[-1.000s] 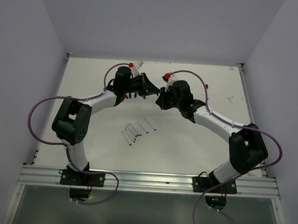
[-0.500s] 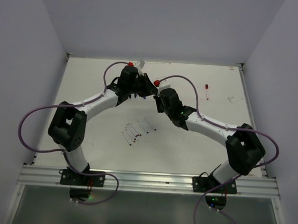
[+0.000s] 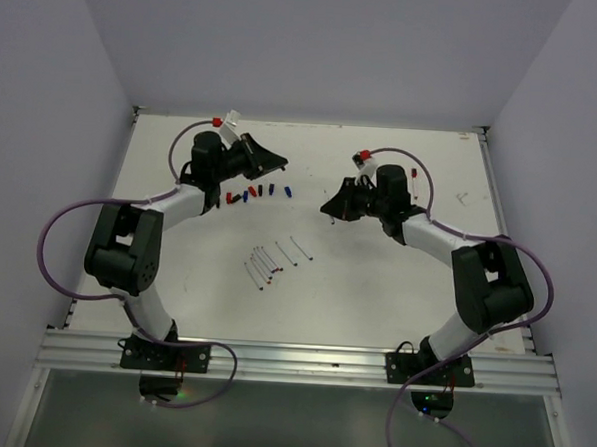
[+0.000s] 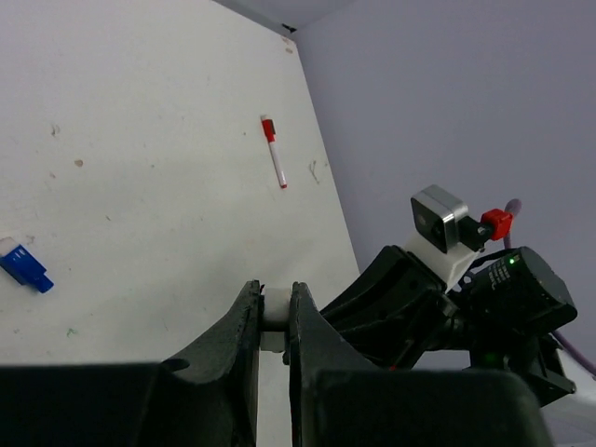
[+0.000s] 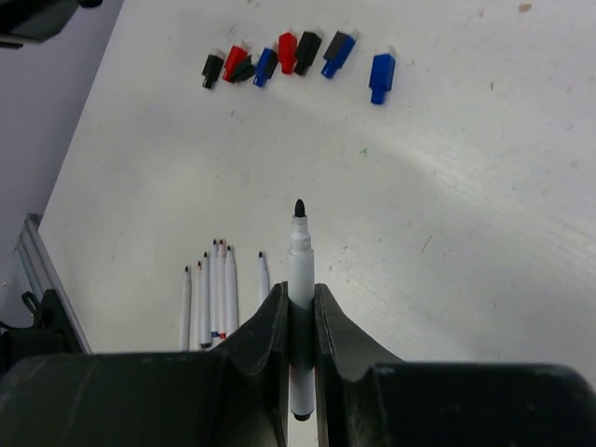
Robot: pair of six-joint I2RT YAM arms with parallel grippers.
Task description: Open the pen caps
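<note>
Right pincer (image 5: 298,296) pinches a slim white pen (image 5: 299,251), black tip bare. Left pincer (image 4: 274,293) pinches a small white plastic piece (image 4: 274,309).

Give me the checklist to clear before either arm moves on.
1. Right gripper clamped on the black-tipped pen: ok.
2. That pen's tip bare: ok.
3. Left gripper shut on a small white piece: ok; whether it is the cap: cannot tell.
4. Room on the table beside the uncapped pens to set this one down: ok.
5. All pens opened: not ok; a red-capped pen lies apart.
</note>
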